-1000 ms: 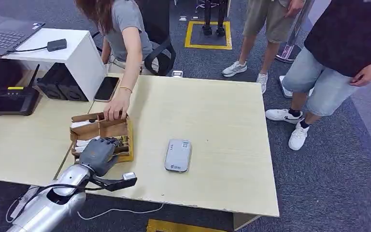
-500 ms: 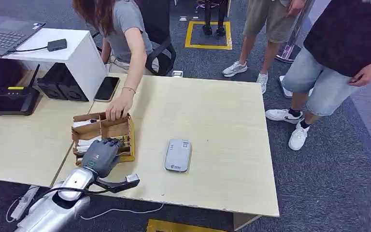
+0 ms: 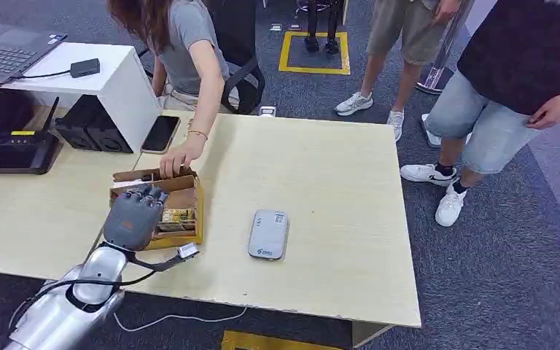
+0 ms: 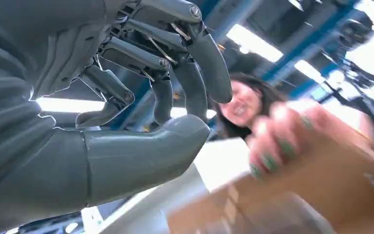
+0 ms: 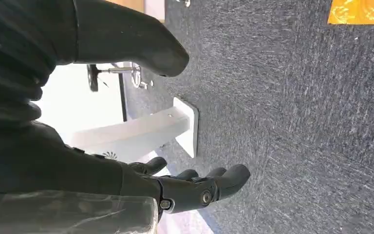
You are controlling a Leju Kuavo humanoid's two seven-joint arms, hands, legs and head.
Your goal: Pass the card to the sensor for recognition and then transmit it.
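Pale wood bench (image 3: 321,175) carries a cardboard box (image 3: 179,211) of small items near its left end and a grey sensor (image 3: 268,234) lying flat just to the box's right, apart from it. A person's hand (image 3: 175,162) rests on the box's far rim, steadying it. The left hand (image 3: 133,216) hovers over the box's near left part, back upward; in the left wrist view its fingers (image 4: 202,58) curl loosely toward the thumb with nothing visible between them, so it looks empty. No card can be picked out for certain; pale flat pieces lie inside the box, mostly hidden by the hand.

The step in hand seems to be fetching a card from the box. To do it well, the fingers should come down on one flat piece only, pinch its edge firmly between thumb and finger, and lift straight up clear of the dividers and of the person's hand. The right hand (image 5: 195,187) hangs over the carpet, fingers loosely apart, holding nothing.
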